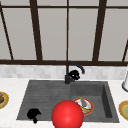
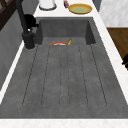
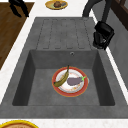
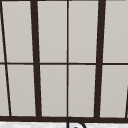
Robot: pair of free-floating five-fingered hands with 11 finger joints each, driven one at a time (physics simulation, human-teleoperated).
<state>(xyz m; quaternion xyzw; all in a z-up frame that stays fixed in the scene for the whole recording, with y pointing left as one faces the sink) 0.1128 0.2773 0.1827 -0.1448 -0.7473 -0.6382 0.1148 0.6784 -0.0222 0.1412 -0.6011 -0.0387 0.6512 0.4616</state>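
My right hand (image 1: 74,74) is up against the black faucet (image 1: 67,75) at the back of the sink, just to the right of its body. The same hand appears in the left side view (image 2: 31,20) and the right side view (image 3: 103,35). My left hand (image 1: 33,114) hangs with relaxed fingers over the front left edge of the sink (image 1: 25,100), out past the counter edge in the right side view (image 3: 18,6). A red-rimmed plate (image 3: 57,90) lies in the basin, holding a banana (image 3: 62,78) and an eggplant (image 3: 74,80). A large red ball (image 1: 67,115) shows at the front centre.
A plate with brown food (image 3: 56,4) sits on the counter to the left of the sink. A yellow plate (image 2: 80,8) and a white container (image 2: 47,3) stand to its right. A ribbed draining board (image 2: 65,75) forms the sink's left half. Behind the faucet is a dark-framed window (image 4: 67,62).
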